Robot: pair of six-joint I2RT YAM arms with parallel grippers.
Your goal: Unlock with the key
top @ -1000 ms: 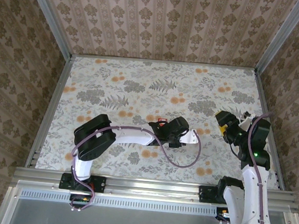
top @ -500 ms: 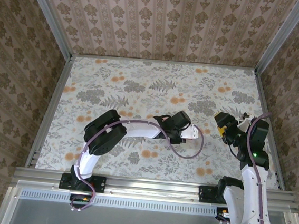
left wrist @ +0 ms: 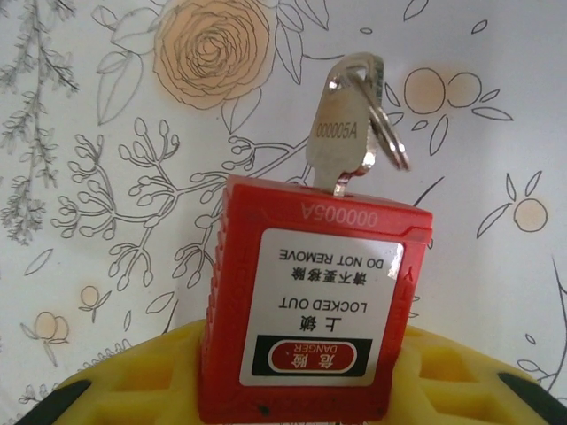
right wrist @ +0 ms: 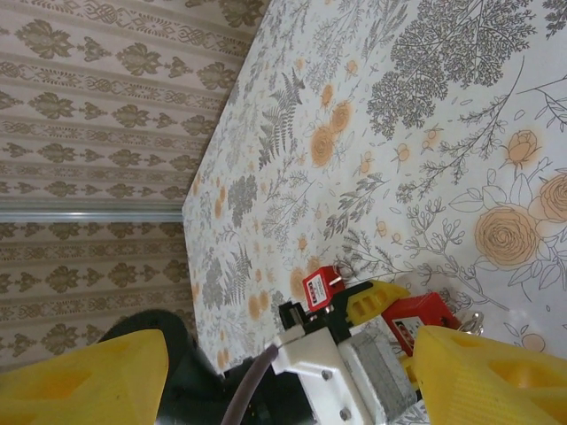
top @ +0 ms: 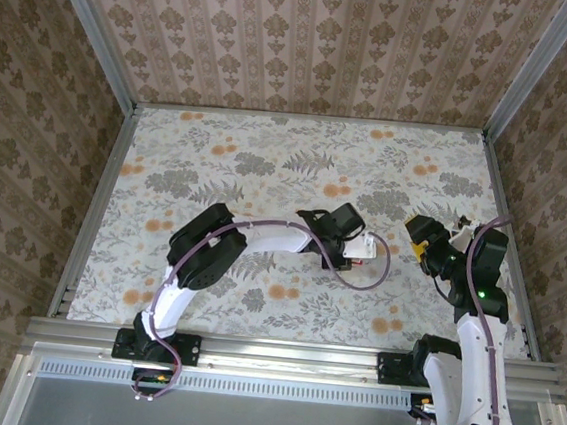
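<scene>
A red padlock [left wrist: 310, 310] with a white "LOCKED OUT" label sits between the yellow fingers [left wrist: 133, 381] of my left gripper [left wrist: 301, 376], which is shut on its body. A silver key [left wrist: 341, 133] on a split ring sticks out of the lock's far end, over the floral table. In the top view, my left gripper [top: 360, 248] reaches right of centre, toward my right gripper [top: 424, 236]. In the right wrist view, my right gripper [right wrist: 283, 376] stands open, its yellow fingertips [right wrist: 487, 372] apart and holding nothing. It faces the held padlock [right wrist: 421, 320].
A second red padlock [right wrist: 321, 288] lies on the table just beyond the left gripper. The left arm's purple cable [top: 357, 280] loops over the table. Patterned walls enclose the table [top: 269, 151] on three sides, with open floral surface at the back and left.
My left arm has moved down, carrying the padlock closer to the table. The right arm has barely moved.
</scene>
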